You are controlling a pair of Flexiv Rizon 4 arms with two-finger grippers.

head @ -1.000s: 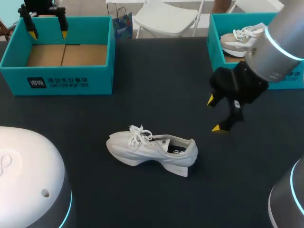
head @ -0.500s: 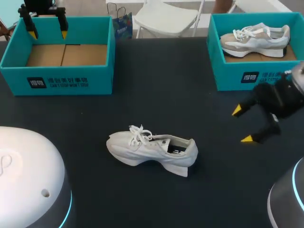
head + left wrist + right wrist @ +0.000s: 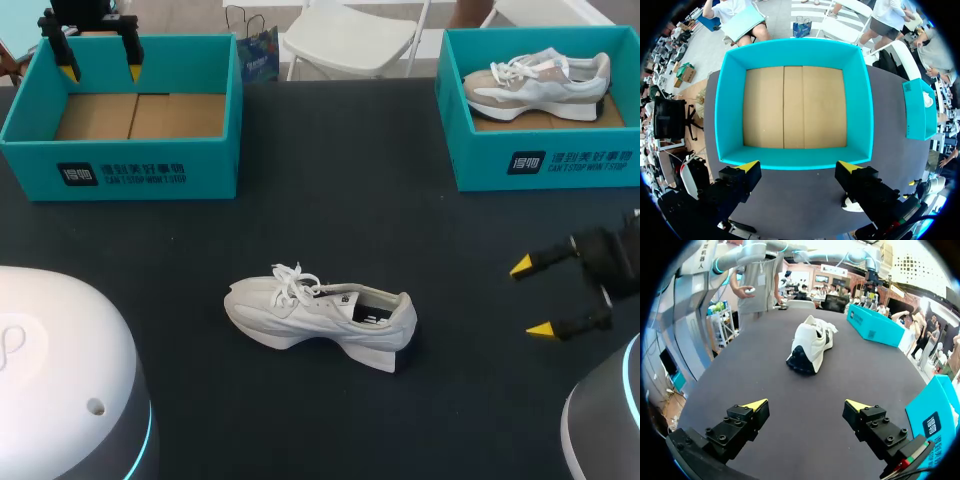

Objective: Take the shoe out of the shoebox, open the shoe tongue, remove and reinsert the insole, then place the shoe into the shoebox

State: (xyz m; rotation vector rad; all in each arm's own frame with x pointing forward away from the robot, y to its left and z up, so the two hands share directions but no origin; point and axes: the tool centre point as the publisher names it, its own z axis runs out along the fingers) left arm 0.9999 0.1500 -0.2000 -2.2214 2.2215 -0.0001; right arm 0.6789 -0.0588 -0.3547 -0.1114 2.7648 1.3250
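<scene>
Right arm: cut off by the right edge of the head view; only the right gripper (image 3: 540, 297), a bit of wrist and a grey piece of the arm at lower right show.
Left gripper (image 3: 100, 72): upper left, body cut by the top edge.
White shoe (image 3: 320, 315): opening dark, insole cannot be told; in the left wrist view mostly hidden behind a finger (image 3: 865, 182).
Tan shoe (image 3: 535, 85): sole hidden behind the right box (image 3: 545, 165) wall.

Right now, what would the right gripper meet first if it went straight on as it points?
Probably the table top, short of the white shoe; the shoe lies ahead of the open right gripper with only bare table between.

Wide-spread tool (image 3: 800, 166) over teal shoebox (image 3: 795, 52)
</scene>
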